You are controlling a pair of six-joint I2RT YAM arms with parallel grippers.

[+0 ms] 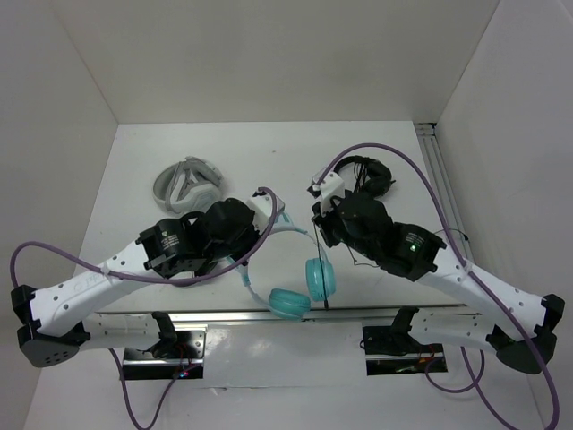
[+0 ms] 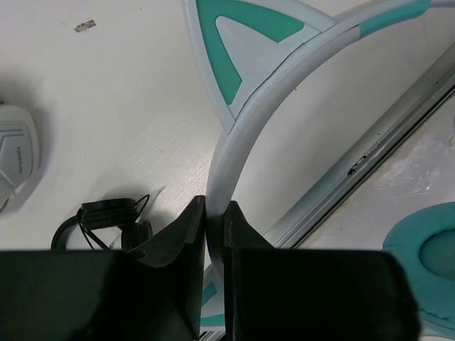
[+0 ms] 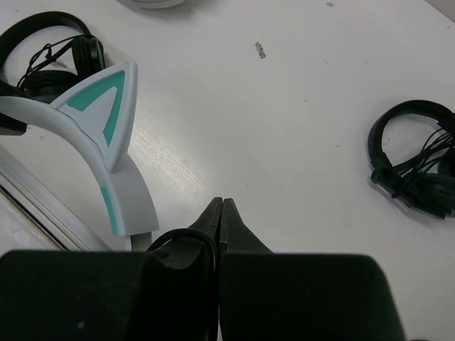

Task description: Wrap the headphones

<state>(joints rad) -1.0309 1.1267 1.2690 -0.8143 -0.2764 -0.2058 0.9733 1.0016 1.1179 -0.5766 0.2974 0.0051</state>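
Note:
The headphones [image 1: 304,288] are held up in the air near the table's front edge, with both teal earcups by the rail. Their white-and-teal headband [image 2: 245,121] with a cat ear [image 2: 242,42] arcs up from my left gripper [image 2: 215,207], which is shut on the band. One teal earcup [image 2: 426,266] shows at that view's right edge. My right gripper [image 3: 222,202] hovers just right of the headband [image 3: 117,177] and is shut. The thin black cable [image 3: 186,237] loops over its left finger and into the closed jaws. Seen from above, the left gripper [image 1: 261,226] and right gripper [image 1: 320,231] flank the band.
Grey-white folded headphones [image 1: 186,182] lie at the back left. Small black headphones [image 1: 367,175] sit behind my right arm. A second black pair [image 2: 106,219] lies beside my left gripper. An aluminium rail [image 1: 224,316] runs along the front and another [image 1: 440,179] along the right.

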